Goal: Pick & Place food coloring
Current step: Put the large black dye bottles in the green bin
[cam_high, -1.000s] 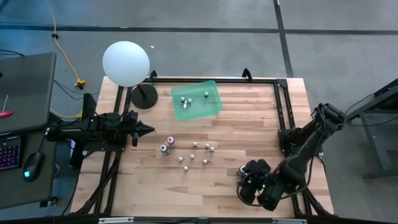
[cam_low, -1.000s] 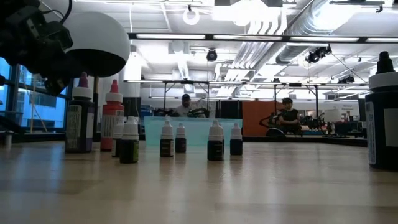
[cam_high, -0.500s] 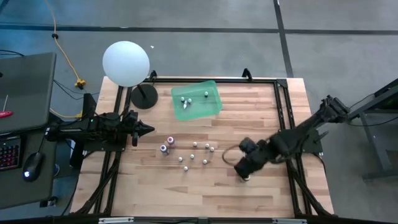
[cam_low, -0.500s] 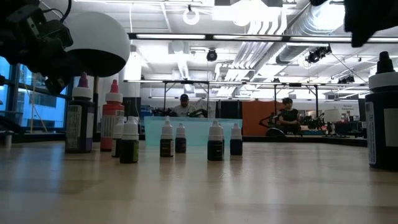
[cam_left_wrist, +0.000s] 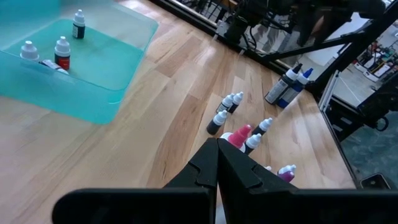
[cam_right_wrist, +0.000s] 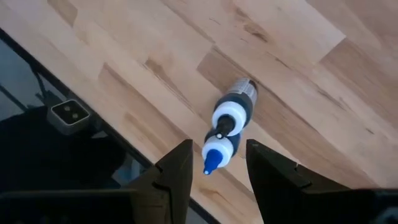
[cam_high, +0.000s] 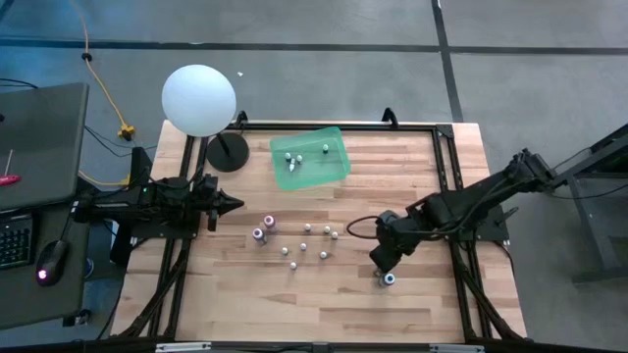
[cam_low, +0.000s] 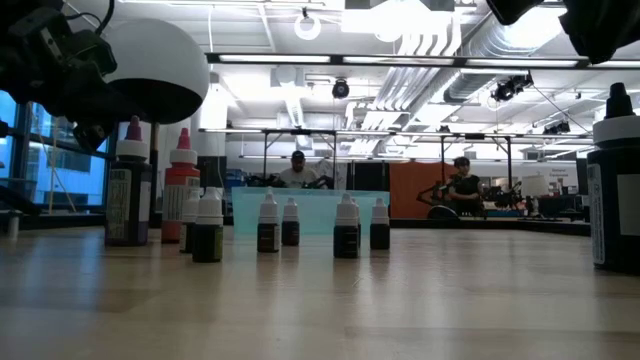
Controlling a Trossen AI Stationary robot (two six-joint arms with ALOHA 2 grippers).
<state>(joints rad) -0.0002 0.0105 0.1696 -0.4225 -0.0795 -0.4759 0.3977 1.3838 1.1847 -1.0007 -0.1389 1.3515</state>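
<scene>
Right tool sits near the desk's front edge, right of centre, fingers apart and holding nothing. Right wrist view looks down between them at two standing bottles, touching: a blue-capped bottle and a white-capped dark bottle. High view shows only one blue cap just in front of that tool.

Farther in, mid-desk, a loose cluster of small food coloring bottles with whitish caps, all upright, and two bigger bottles, one purple-topped and one red-topped, just to their left. Low view shows the same lot standing in a row.

Left tool hangs at the desk's left side, fingers pressed together, pointing at the cluster, nothing held.

At the far side, teal tray holds a few more small bottles. White globe lamp stands at the far left corner.
</scene>
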